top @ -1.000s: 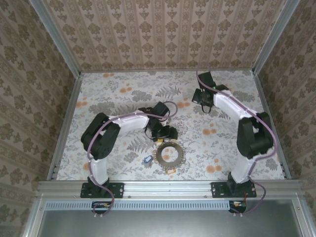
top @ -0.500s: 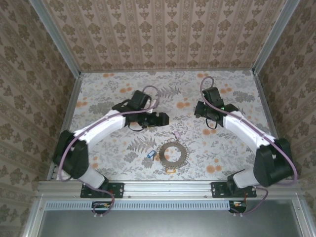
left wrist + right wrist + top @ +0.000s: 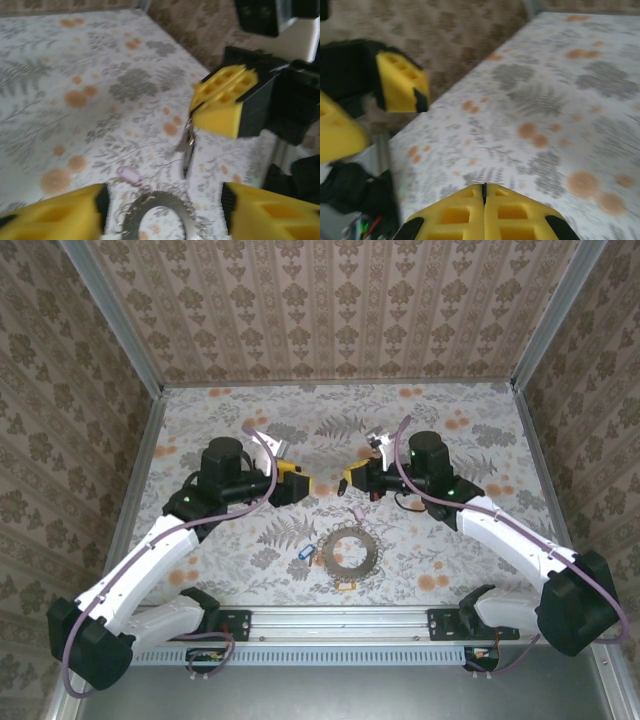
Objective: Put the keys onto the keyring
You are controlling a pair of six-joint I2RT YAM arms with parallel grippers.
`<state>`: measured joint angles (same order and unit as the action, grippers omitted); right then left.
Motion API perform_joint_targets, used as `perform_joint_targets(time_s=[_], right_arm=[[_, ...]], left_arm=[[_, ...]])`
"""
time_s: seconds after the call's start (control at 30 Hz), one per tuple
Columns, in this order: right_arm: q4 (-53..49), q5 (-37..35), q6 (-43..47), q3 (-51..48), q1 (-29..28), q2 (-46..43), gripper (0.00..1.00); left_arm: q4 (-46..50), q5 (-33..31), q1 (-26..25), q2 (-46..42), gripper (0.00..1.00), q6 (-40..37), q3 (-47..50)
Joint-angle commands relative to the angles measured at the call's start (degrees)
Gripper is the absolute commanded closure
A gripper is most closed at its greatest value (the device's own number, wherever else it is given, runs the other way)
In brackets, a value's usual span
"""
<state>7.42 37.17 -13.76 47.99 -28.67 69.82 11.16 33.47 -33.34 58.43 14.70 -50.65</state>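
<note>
As the top camera is looking down, the right gripper (image 3: 352,480) is hovering just beyond the flat keyring (image 3: 346,552). Left wrist: the left gripper (image 3: 162,205), fingers apart, is facing the key (image 3: 187,146), which is dangling upright from the right gripper's clamp above the keyring. Right wrist: its fingers are pressing together.
</note>
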Motion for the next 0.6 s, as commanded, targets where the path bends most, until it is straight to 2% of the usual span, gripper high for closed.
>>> perform_joint_targets(time_s=[0.0, 0.07, 0.2, 0.33, 0.57], right_arm=[[4.1, 11.7, 4.7, 3.4, -1.9, -0.8, 1.0], [3.7, 13.7, 6.8, 3.7, -2.6, -1.5, 1.0], [-1.4, 15.2, 12.2, 5.0, -3.5, -3.0, 1.0], [-6.7, 17.5, 17.3, 6.6, -4.0, -3.8, 1.0], [-7.3, 15.9, 19.1, 7.2, -4.1, -4.1, 1.0]], left_arm=[[1.0, 11.7, -0.2, 0.2, 0.55, -8.0, -1.1], [0.3, 14.6, -0.2, 0.0, 0.6, -9.4, -0.3], [-1.7, 16.3, -0.2, -1.5, 0.61, -10.7, 1.5], [-4.6, 20.6, -0.7, -2.1, 0.61, -11.8, 2.8], [-5.8, 28.4, -2.2, 0.2, 0.57, -11.6, 1.6]])
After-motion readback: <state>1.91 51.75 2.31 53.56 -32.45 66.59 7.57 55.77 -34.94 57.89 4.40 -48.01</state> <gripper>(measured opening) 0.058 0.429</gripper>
